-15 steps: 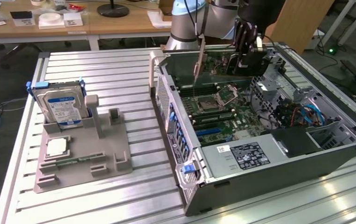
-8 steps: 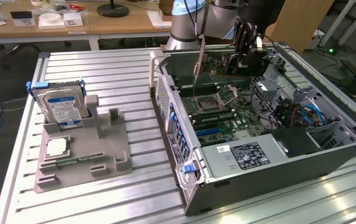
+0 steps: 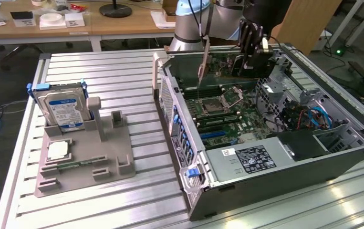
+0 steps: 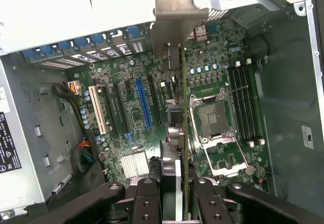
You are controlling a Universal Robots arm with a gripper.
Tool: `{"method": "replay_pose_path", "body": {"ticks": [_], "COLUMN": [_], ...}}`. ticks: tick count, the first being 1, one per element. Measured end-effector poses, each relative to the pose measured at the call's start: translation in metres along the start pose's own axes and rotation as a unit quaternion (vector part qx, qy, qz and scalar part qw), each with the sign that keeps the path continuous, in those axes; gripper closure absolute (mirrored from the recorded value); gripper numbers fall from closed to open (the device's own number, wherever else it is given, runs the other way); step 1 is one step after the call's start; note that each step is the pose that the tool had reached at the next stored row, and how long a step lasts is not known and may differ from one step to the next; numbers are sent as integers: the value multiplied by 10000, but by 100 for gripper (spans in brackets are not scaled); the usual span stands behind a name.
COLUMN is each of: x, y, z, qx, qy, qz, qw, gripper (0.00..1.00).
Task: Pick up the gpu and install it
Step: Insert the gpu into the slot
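The computer case (image 3: 188, 143) is a grey sheet-metal box lying on its side with the panel off, resting on a ribbed aluminium table (image 3: 105, 71). Inside it lies the green motherboard (image 4: 116, 77), studded with long black slots, one blue slot (image 4: 144, 102), a square silver CPU socket (image 4: 212, 117) and a finned heatsink (image 4: 134, 164). A boxy power supply (image 3: 252, 160) with a black label fills the case's near end.

The gpu (image 4: 183, 133) is a thin flat card seen edge-on, brownish along its side, with a narrow matte silver bracket (image 4: 174, 11) at its far end. It hangs upright above the motherboard, inside the case's open top.

The arm comes down from beyond the case's far side, and the black gripper (image 4: 177, 188) points straight into the case. Its two fingers (image 4: 147, 203) are closed on the card's upper edge.

Beside the case, a hard drive (image 3: 64, 107) stands in a grey plastic fixture (image 3: 86, 162).
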State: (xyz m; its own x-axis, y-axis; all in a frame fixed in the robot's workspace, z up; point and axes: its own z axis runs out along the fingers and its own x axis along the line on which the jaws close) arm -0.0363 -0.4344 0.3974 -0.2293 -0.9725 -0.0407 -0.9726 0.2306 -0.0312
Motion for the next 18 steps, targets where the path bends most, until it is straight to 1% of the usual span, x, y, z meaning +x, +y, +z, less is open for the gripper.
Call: {"method": "replay_pose_path", "body": {"ticks": [2,4,5,7,8,10,11,13,17,18], "x": [0,0,0,1,0,1,2,2,2,2], "y": [0,0,0,0,-1,0,0,1,-8,-8], "z": [6,13,16,19,24,42,53,66,98,112], "qx": [-8,-15,-17,-23,-31,-72,-84,-98,-104,-107], "qy": [-7,-15,-18,-35,-37,-31,-31,-32,-37,-38], "qz": [-170,-349,-386,-388,-388,-442,-514,-659,-806,-864], "qw": [9999,9994,9993,9992,9992,9990,9986,9978,9967,9962], "gripper": [72,72,72,72,72,72,72,72,72,72]}}
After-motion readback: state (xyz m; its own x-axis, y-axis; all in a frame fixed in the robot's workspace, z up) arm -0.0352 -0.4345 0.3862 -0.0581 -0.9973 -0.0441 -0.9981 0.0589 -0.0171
